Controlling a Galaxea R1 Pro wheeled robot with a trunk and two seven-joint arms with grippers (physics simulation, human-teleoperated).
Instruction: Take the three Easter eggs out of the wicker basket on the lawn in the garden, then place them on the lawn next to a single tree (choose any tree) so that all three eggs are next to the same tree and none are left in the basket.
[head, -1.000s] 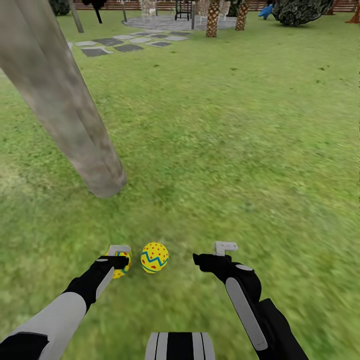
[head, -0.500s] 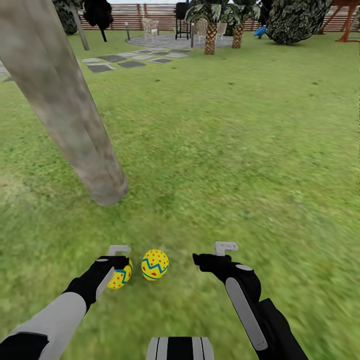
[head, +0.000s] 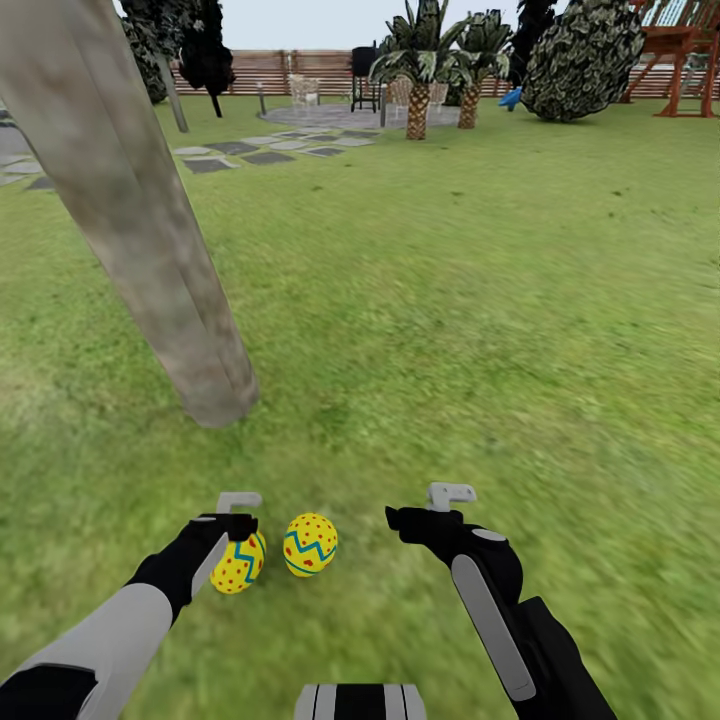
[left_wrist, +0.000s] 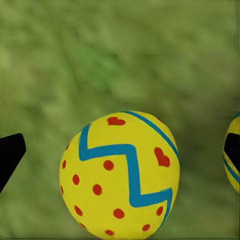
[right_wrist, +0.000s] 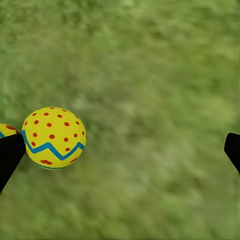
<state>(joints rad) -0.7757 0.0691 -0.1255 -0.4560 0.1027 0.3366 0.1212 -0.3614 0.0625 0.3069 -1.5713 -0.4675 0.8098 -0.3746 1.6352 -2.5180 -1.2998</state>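
Yellow, red-dotted and banded with a blue-green zigzag, two Easter eggs lie on the lawn (head: 450, 300) just short of the tree trunk (head: 150, 250), on the side nearest us. We log the first egg (head: 238, 563) directly under our left gripper (head: 236, 512), which partly covers its top; the second egg (head: 310, 544) sits just beside it, farther from the left gripper, with a narrow gap or light contact that we cannot resolve. In the left wrist view the first egg (left_wrist: 120, 175) stands roughly on end, its long axis tilted slightly and the zigzag running across it; the second egg (left_wrist: 233, 155) is cut off at the frame edge. In the right wrist view the second egg (right_wrist: 53, 138) lies with its band level and the first egg (right_wrist: 5, 131) is a sliver behind a dark fingertip. Our left gripper's fingers are spread wide, one dark tip at either side of the wrist view, holding nothing. Our right gripper (head: 425, 512) is likewise spread apart and empty, over bare grass on the far side of the second egg from the trunk. The trunk leans away from the eggs and is cut off above. Well beyond it we note grey stepping stones (head: 260, 150), palms (head: 430, 70), a slatted fence (head: 290, 72) and a red playset (head: 685, 50). Grass nearest us is blurred.
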